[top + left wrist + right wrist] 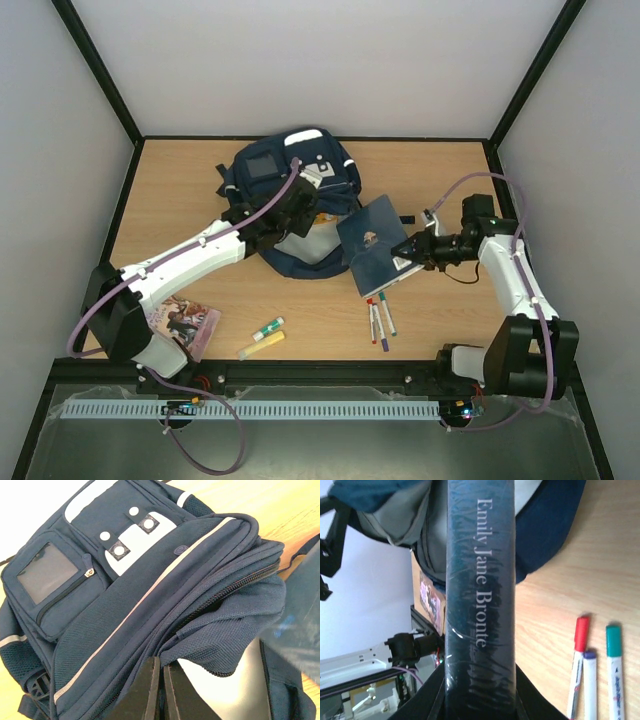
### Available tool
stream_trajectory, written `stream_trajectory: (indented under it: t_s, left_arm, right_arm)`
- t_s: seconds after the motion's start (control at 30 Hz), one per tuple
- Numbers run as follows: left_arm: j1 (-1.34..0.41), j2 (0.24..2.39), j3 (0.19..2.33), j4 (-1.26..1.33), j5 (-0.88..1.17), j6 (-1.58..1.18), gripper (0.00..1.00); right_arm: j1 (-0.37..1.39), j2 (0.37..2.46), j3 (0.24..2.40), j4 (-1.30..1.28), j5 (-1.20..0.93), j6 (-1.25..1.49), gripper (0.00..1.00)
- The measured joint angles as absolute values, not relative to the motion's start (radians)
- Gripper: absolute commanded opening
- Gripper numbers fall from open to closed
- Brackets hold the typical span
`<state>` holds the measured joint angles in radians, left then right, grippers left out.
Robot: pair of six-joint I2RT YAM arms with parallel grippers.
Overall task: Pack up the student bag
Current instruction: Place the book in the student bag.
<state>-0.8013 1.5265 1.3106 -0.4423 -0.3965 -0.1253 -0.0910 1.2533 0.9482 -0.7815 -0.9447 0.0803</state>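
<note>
Top external view, starting at the lower left: a picture-cover book (187, 327) lies flat on the wooden table (170, 190). Two small tubes (262, 338), one green-tipped and one yellow, lie just to its right. At upper centre the student bag (262, 165) rests on the table, its mouth gaping toward the bottom of the frame and showing pale lining. The left gripper (300, 208) sits at the mouth's upper edge. In the left wrist view its fingers (150, 690) are clenched together under a fold of navy mesh; I cannot tell whether cloth is pinched between them. Right of centre, the right gripper (408, 250) grasps a dark blue book (370, 245), tilted on edge at the right side of the bag's mouth. Its spine reads "Emily Jane Bronte". Below it three markers (379, 322) lie side by side.
</note>
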Motion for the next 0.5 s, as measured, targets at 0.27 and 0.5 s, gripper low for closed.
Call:
stream_trajectory:
  t_s: [0.27, 0.5]
  left_arm:
    - [-0.789, 1.526, 1.306, -0.424, -0.36, -0.144, 0.02]
    - [-0.778, 1.512, 1.268, -0.39, -0.314, -0.15, 0.02]
  right_arm:
    - [-0.07, 1.249, 0.91, -0.878, -0.945, 0.064, 0.01]
    - [0.054, 1.213, 0.812, -0.813, -0.955, 0.141, 0.01]
